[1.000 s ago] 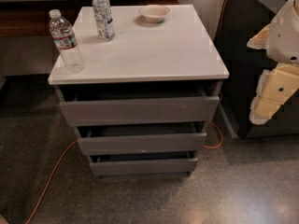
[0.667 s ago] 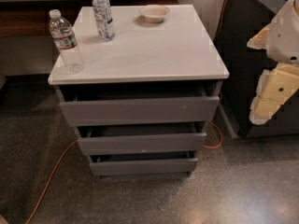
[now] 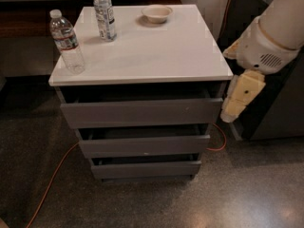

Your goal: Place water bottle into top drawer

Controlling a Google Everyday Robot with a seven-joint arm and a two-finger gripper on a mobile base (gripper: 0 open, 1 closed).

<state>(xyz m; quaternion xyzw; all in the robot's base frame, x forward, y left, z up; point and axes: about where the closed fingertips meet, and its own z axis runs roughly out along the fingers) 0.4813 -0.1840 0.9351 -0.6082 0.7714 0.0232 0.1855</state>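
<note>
Water bottle upright on cabinet top, tool higher than top drawer

Dim rm; overhead light glared off floor; top drawer shadowed inside; gripper hung pale, right of it.

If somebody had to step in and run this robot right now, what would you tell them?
Gripper: hangs beside the cabinet's right side, higher than the cabinet top, well away from both bottles.
Water bottle: upright at the front-left corner of the white top, untouched.
Top drawer: only a narrow dark gap shows above its front, so it probably needs pulling out further.
Also on top: a second bottle and a bowl at the back. Leave both alone.
Done: nothing yet.
Left: open the drawer wider, grasp the water bottle, lower it inside.
</note>
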